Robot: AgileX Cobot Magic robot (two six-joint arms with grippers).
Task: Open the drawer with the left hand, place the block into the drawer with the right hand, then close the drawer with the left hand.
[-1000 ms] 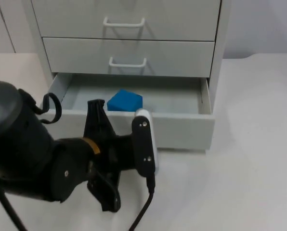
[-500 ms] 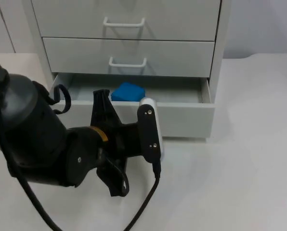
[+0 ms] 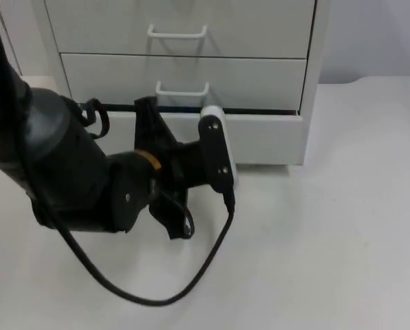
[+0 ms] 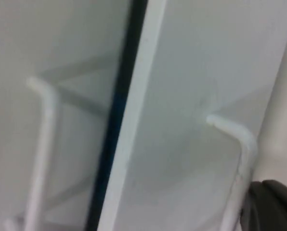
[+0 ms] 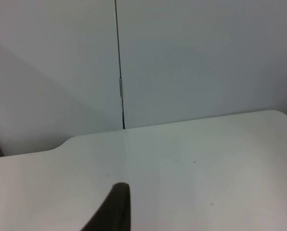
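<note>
On the white tabletop (image 3: 342,227), my left end effector (image 3: 165,127), grip unclear, presses the bottom drawer (image 3: 267,134) nearly shut; right end effector (image 5: 115,211) waits.

No text, label, brand, number or sign can be read anywhere.

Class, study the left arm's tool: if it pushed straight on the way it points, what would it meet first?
Most likely the white front panel of the bottom drawer, which the left tool already seems to reach; a thin dark gap above it suggests the drawer is not quite shut.
</note>
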